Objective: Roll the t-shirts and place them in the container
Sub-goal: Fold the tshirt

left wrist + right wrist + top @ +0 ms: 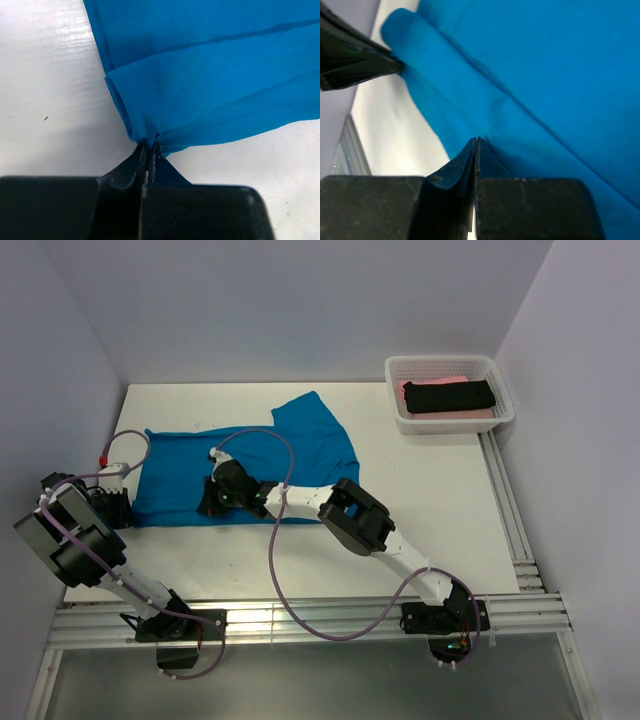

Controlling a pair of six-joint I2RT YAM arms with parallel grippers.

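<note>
- The blue t-shirt (250, 450) lies spread on the white worktop (450, 500), left of centre in the overhead view. One short sleeve (305, 410) points toward 12 o'clock.
- The cloth along the shirt's near edge is doubled over into a low fold (435, 65) that runs from its 8 o'clock corner toward 6 o'clock.
- The left gripper (149, 147) sits at the shirt's 8 o'clock corner. Its jaws are pressed together on the bunched end of that fold, with blue cloth gathered right at the tips.
- The right gripper (476, 142) is on the shirt's near edge at about 6 o'clock, near the left gripper along the same fold. Its jaws are closed tight with the tips against the cloth. They seem to pinch the fold's edge, though the wrist view does not show cloth between the jaws clearly.
- In the right wrist view the left gripper's dark fingers (355, 65) touch the rounded end of the fold at 10 o'clock.
- A white mesh basket (500, 415) stands at the worktop's 1 o'clock corner, well apart from the blue shirt. It holds a black t-shirt (450, 396) lying on top of a pink t-shirt (455, 413).
</note>
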